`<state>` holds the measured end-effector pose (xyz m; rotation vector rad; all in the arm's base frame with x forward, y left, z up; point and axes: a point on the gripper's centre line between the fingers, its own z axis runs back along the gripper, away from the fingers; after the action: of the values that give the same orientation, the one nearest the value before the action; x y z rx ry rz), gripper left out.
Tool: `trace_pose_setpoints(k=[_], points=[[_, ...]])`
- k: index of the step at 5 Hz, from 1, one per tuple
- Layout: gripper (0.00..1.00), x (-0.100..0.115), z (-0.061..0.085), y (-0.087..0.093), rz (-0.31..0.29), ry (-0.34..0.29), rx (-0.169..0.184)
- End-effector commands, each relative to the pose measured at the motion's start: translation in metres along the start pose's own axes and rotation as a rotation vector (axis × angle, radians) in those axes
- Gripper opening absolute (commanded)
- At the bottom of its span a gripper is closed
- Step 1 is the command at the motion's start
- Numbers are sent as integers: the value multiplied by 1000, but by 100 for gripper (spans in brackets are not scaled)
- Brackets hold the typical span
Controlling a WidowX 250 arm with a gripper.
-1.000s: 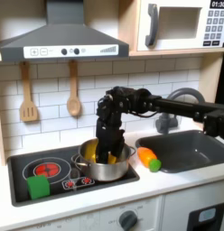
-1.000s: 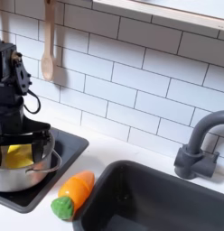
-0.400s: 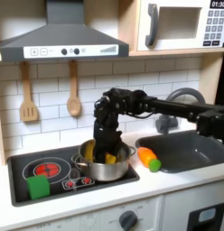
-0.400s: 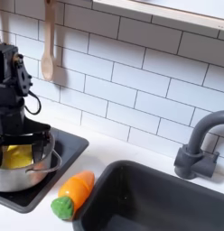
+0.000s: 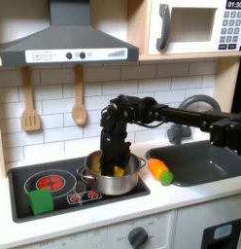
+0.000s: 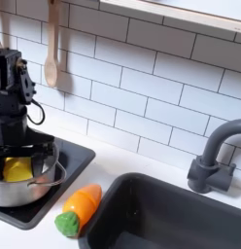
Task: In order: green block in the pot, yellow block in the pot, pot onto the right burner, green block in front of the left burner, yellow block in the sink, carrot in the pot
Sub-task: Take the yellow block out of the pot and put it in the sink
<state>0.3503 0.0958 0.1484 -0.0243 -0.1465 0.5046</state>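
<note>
Claw (image 5: 115,163) down in pot (image 5: 129,181) by yellow block (image 6: 17,169); grip state unclear. Microwave display (image 5: 234,5) reads 01:30.

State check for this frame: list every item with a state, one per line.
green block: out of the pot, in front of the burner with red rings.
yellow block: inside the pot.
pot: upright on the stove.
carrot: lying on the counter.
gripper: lowered into the pot; jaws hidden.

Yel block (image 6: 17,169), grn block (image 5: 41,201), org carrot (image 6: 79,208)
</note>
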Motion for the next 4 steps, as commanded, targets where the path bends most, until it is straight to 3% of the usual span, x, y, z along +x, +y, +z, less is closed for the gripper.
trace_pose_setpoints(k=[1, 2, 4], points=[[0, -2, 10, -2, -16, -5, -5], [0, -1, 15, -1, -17, 1, 8], [0, 6, 34, -6, -17, -21, -24]])
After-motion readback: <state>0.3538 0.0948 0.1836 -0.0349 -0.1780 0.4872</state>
